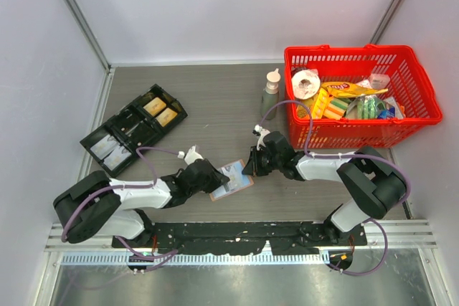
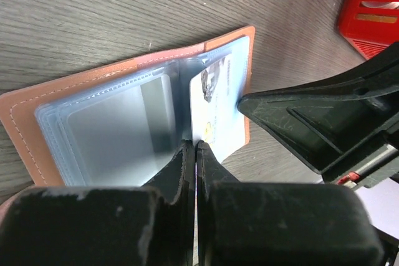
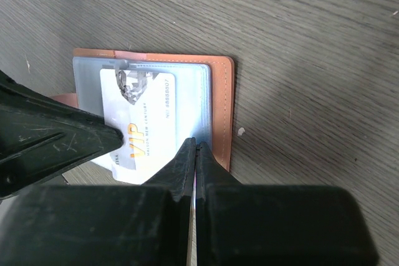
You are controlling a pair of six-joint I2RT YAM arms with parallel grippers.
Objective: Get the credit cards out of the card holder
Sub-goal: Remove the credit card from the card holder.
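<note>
The tan card holder (image 1: 242,184) lies open on the table between my two grippers, with its clear plastic sleeves showing. It also shows in the left wrist view (image 2: 25,129) and the right wrist view (image 3: 219,110). A white credit card (image 3: 149,126) with dark marks and gold "VIP" print sticks partway out of a sleeve; it also shows in the left wrist view (image 2: 212,107). My left gripper (image 2: 195,145) is shut on the card's edge, reaching in from the left (image 1: 213,179). My right gripper (image 3: 196,146) is shut on the holder's sleeve edge, on the right side (image 1: 249,166).
A red basket (image 1: 423,80) full of packets stands at the back right. A small pump bottle (image 1: 270,94) stands just left of it. A black compartment tray (image 1: 129,128) with small items lies at the back left. Walls close in the left, back and right.
</note>
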